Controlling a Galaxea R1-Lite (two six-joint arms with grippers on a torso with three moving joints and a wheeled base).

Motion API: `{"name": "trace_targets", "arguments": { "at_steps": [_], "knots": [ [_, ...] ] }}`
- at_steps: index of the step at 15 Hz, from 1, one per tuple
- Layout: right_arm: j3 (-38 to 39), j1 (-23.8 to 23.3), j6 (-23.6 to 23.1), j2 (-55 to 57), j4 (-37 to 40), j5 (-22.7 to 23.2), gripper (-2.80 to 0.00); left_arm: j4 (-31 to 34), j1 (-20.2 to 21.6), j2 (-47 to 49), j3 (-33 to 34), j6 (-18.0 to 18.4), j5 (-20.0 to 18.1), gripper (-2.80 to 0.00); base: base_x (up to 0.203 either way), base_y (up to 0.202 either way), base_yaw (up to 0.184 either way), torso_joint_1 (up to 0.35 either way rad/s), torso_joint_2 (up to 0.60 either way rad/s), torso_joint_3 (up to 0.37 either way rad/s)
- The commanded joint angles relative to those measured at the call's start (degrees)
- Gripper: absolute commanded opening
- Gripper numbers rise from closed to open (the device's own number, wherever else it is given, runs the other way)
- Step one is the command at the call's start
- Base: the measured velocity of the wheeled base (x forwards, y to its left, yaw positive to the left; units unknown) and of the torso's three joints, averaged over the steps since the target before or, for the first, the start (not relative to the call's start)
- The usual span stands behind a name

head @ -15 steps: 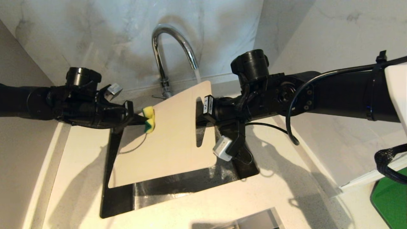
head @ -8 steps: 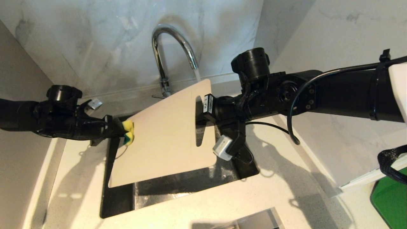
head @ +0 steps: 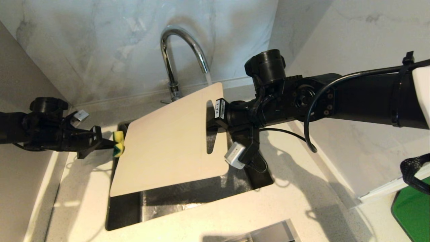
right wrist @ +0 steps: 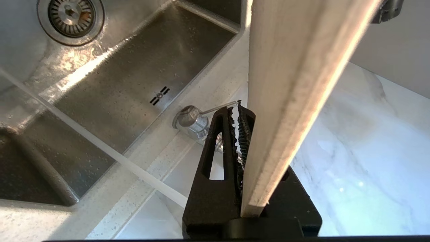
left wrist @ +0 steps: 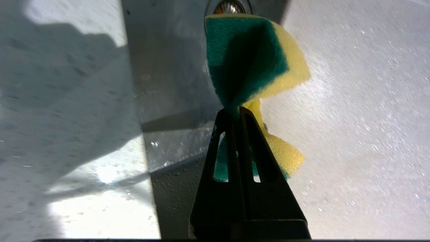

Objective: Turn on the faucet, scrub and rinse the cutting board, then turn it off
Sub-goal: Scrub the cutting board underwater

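With the faucet [head: 183, 53] at 12 o'clock running, the right gripper [head: 215, 117] clamps the cutting board [head: 168, 144] over the sink [head: 201, 198], the left gripper [head: 109, 145] at 9 o'clock pinches the sponge [head: 118, 148] at its edge; scrubbing looks underway, rinsing and shutoff remain.

Matte black arms [head: 352, 97] with round joint caps, looped black cables, white label, small silver wrist camera modules [head: 235, 156]; slotted black fingers [left wrist: 235, 158].
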Motion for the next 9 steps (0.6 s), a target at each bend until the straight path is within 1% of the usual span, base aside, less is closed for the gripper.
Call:
{"name": "trace_targets", "arguments": {
  "at_steps": [1, 3, 5, 6, 8, 9],
  "knots": [
    [0.0, 0.0, -0.8, 0.0, 0.2, 0.2, -2.80, 0.1, 0.0, -2.0, -0.8, -0.3, -0.3, -2.80, 0.000, 0.000, 0.000, 0.000, 0.00, 0.000],
    [0.0, 0.0, -0.8, 0.0, 0.2, 0.4, -2.80, 0.1, -1.8, -5.5, -0.9, -1.5, -0.3, -2.80, 0.000, 0.000, 0.000, 0.000, 0.00, 0.000],
    [0.0, 0.0, -0.8, 0.0, 0.2, 0.4, -2.80, 0.2, -5.4, -9.2, -1.0, -3.5, -0.2, -2.80, 0.000, 0.000, 0.000, 0.000, 0.00, 0.000],
    [0.0, 0.0, -0.8, 0.0, 0.1, 0.4, -2.80, 0.3, -7.7, -10.8, -1.0, -4.3, -0.1, -2.80, 0.000, 0.000, 0.000, 0.000, 0.00, 0.000],
    [-0.2, 0.0, -0.8, -0.1, 0.2, 0.4, -2.80, 1.0, -13.8, -13.9, -1.0, -5.8, 0.4, -2.80, 0.000, 0.000, 0.000, 0.000, 0.00, 0.000],
    [-0.1, 0.0, -0.3, -0.6, 0.1, 0.4, -2.80, 1.6, -17.5, -15.2, -1.0, -6.7, 1.1, -2.80, 0.000, 0.000, 0.000, 0.000, 0.00, 0.000]
  ]
}}
